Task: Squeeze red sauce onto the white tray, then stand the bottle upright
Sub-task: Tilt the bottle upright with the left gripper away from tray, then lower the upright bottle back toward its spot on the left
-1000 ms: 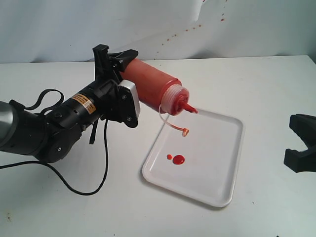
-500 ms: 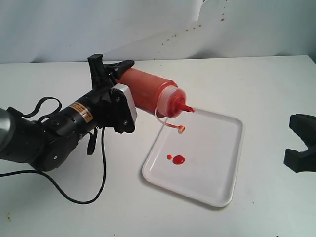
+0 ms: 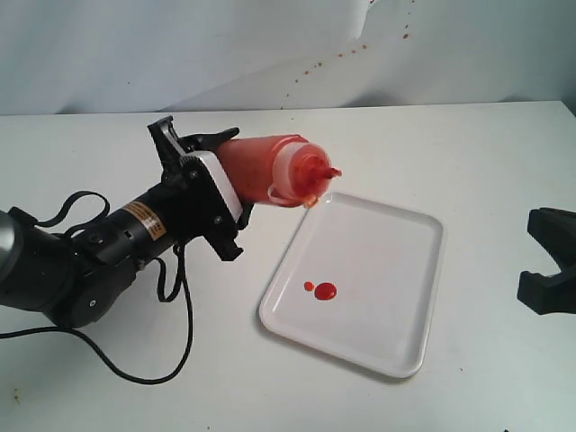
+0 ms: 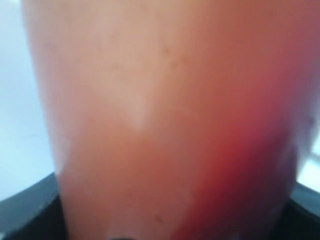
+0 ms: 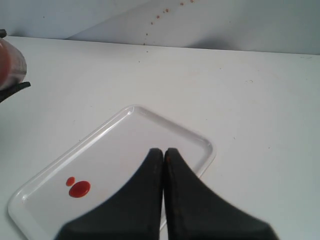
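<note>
My left gripper (image 3: 216, 157) is shut on the base end of the bottle (image 3: 270, 169), which lies roughly level above the table. Its nozzle points right, just past the white tray's (image 3: 396, 261) far left corner. The tethered cap hangs under the nozzle. In the left wrist view the bottle (image 4: 165, 125) fills the picture with red-orange. Two round blobs of red sauce (image 3: 325, 291) lie on the tray's near left part; the right wrist view also shows the blobs (image 5: 79, 188). My right gripper (image 5: 163, 151) is shut and empty, off to the right of the tray.
The white table carries only the tray. A pale backdrop with small red splashes (image 3: 315, 65) stands behind. A black cable (image 3: 144, 360) loops on the table under my left arm. My right gripper (image 3: 540, 261) sits at the right edge.
The left gripper has tipped the bottle up from nozzle-down to about level and moved down a little. The right gripper has not moved.
</note>
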Action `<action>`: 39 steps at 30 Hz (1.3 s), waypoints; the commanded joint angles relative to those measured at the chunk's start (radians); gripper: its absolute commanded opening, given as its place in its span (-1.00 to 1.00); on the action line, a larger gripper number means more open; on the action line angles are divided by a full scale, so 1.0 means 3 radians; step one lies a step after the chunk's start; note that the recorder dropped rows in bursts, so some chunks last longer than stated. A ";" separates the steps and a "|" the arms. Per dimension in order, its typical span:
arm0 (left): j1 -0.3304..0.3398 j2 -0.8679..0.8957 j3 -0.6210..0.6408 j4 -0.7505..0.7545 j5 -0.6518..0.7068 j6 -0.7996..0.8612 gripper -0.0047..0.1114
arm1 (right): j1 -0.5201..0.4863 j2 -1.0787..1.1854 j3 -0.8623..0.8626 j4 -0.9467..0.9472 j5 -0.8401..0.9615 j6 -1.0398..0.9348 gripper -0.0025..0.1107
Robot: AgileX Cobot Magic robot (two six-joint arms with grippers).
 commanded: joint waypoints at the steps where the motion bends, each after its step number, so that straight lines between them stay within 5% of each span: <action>1: -0.0012 -0.0059 -0.0002 -0.0022 -0.0291 -0.0584 -0.92 | -0.0010 -0.0020 0.0003 -0.0006 -0.0021 -0.0009 -0.96; 18: 0.0029 -0.0059 0.0103 0.0270 -0.0595 -0.2071 -0.92 | -0.0010 -0.0009 0.0003 -0.0006 -0.0021 -0.0083 -0.96; 26: 0.0338 -0.0154 0.0342 0.0450 -0.0595 -0.2706 -0.92 | -0.0010 -0.0009 0.0003 -0.0006 -0.0021 -0.0083 -0.96; 39: 0.0787 -0.0273 0.0431 0.1549 -0.0595 -0.3723 -0.92 | -0.0010 -0.0009 0.0003 -0.0006 -0.0021 -0.0083 -0.96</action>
